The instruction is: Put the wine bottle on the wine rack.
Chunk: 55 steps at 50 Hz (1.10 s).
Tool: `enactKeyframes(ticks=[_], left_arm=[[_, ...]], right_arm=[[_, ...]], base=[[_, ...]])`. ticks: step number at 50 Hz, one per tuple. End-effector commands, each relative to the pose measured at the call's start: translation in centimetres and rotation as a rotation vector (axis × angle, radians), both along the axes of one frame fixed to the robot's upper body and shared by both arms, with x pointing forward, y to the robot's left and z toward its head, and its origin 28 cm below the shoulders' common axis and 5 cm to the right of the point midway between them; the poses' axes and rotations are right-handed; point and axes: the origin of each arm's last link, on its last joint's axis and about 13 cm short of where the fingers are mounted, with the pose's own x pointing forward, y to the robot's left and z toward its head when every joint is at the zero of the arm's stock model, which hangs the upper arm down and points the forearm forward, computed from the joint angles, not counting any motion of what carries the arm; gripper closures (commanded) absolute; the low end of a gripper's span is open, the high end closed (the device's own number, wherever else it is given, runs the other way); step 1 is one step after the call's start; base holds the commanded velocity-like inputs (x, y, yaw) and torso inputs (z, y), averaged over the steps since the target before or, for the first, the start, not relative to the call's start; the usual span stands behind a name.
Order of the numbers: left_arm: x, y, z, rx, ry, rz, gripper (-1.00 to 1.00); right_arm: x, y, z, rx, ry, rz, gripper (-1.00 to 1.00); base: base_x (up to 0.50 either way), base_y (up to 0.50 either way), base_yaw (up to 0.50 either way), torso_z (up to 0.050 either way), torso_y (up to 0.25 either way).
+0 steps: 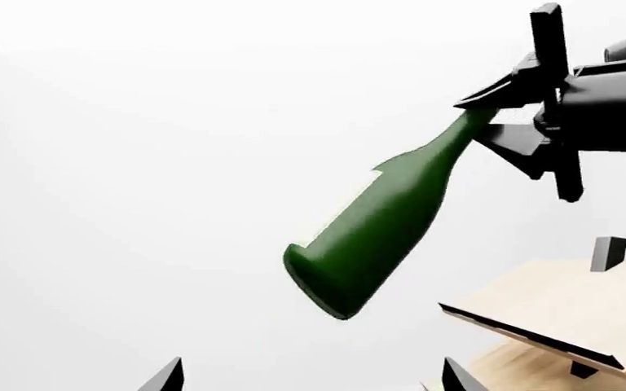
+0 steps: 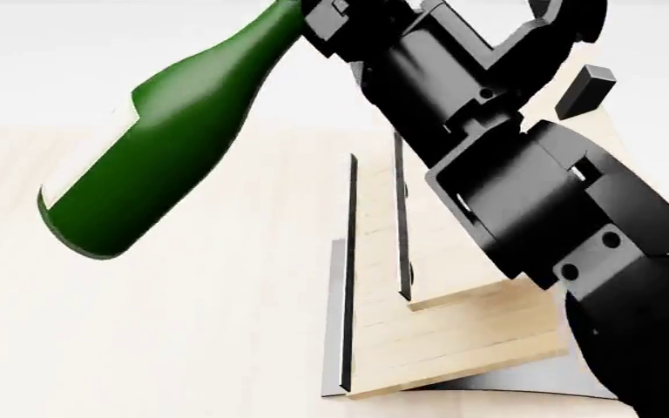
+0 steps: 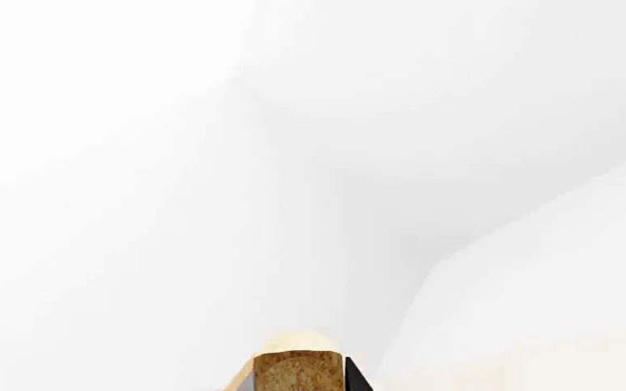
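head view shows the right gripper point(image 2: 317, 22) clamped on the neck of the wine bottle point(image 2: 160, 131), jaws closed tight around the glass just below where the stopper would be; the stopper itself is hidden by the fingers. the bottle hangs in the air, tilted, base lower than neck, up and to the left of the wine rack point(image 2: 428, 331) and clear of it, touching nothing but the gripper. left wrist view confirms it: the bottle point(image 1: 384, 224) slants down from the right gripper point(image 1: 509, 122), with the rack point(image 1: 563, 314) lower and well apart from the bottle's base.

the left gripper shows only as two dark fingertips point(image 1: 166, 376) at the frame edge, spread apart with nothing between them.

the step in hand looks like the carry toward the rack. to do it well, i would bring the bottle across until its body lines up along the rack's tilted boards, between the dark edge strips point(image 2: 348, 270), and flatten its angle to match the boards before lowering. the small black peg point(image 1: 609, 252) needs watching, since a heavy base swinging from a neck grip could knock it. i would open the jaws only once the glass rests on wood.
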Motion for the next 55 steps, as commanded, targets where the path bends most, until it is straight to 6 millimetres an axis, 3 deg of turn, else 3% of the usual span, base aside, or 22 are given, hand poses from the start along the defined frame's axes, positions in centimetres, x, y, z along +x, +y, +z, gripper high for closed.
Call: enactKeyframes(ticks=[1, 9, 25, 40, 55], left_arm=[[0.1, 0.0, -0.1, 0.003, 0.003, 0.001, -1.0], [0.1, -0.1, -0.1, 0.005, 0.003, 0.001, -1.0], [0.1, -0.1, 0.0, 0.009, 0.004, 0.003, -1.0], [0.2, -0.2, -0.2, 0.014, 0.009, 0.002, -1.0], [0.4, -0.2, -0.3, 0.015, 0.015, 0.005, -1.0]], right_arm=[[-0.8, -3.6, 1.4, 0.164, -0.026, -0.081, 1.0], [-0.7, -6.3, 1.3, 0.264, -0.007, -0.151, 1.0], [-2.2, -9.6, 0.5, 0.324, -0.004, -0.251, 1.0], [-3.5, -11.6, -0.6, 0.355, 0.01, -0.344, 1.0], [-2.7, -13.4, -1.8, 0.356, 0.031, -0.377, 1.0]], base=[[0.0, 0.0, 0.0, 0.0, 0.0], [0.0, 0.0, 0.0, 0.0, 0.0], [0.0, 0.0, 0.0, 0.0, 0.001], [0.0, 0.0, 0.0, 0.0, 0.001], [0.0, 0.0, 0.0, 0.0, 0.001]])
